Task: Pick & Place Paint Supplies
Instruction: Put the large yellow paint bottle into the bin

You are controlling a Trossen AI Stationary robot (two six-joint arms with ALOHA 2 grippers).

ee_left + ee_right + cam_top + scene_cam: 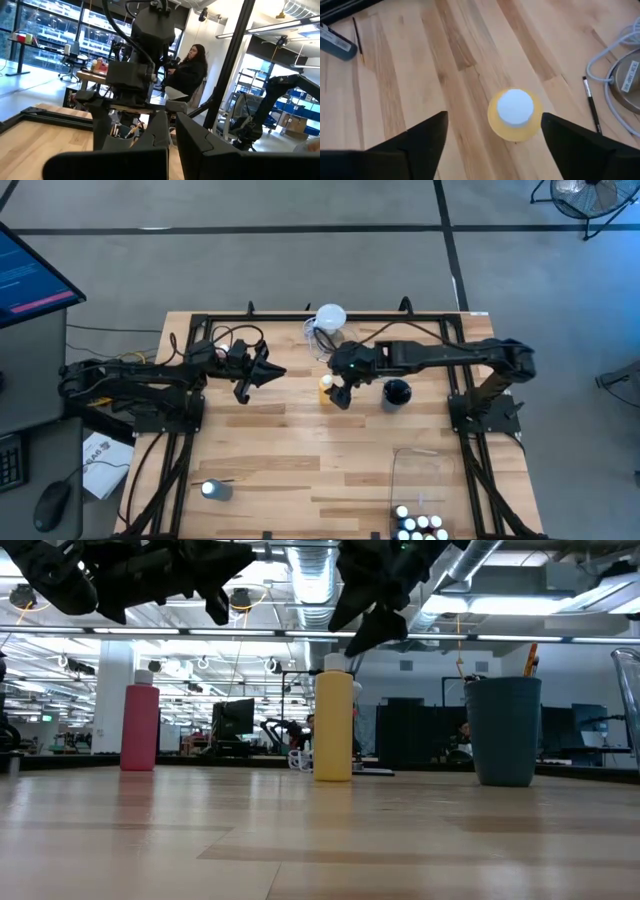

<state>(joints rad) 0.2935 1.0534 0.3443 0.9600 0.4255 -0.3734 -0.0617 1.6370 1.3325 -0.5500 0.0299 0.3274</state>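
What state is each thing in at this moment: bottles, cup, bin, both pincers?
Yellow squeeze bottle: upright, capped, free.
Pink-red squeeze bottle: upright on table.
Dark cup: upright, something sticking out.
Clear bin: holds white-capped paint bottles.
Right pincer: open, above the yellow bottle.
Left pincer: shut, empty, raised.

Yellow squeeze bottle [515, 114] stands upright on the wood table, white cap on, roughly mid-table toward the back; from my wrist I look straight down on its cap. Pink-red squeeze bottle [140, 727] also upright, well apart from the yellow one in the low view. Small white-capped paint bottles [419, 525] cluster at the front edge on my right side, inside a clear container. One small bottle [213, 489] lies on its side near the front on my left. A thin dark paintbrush [590, 105] lies flat near the yellow bottle.
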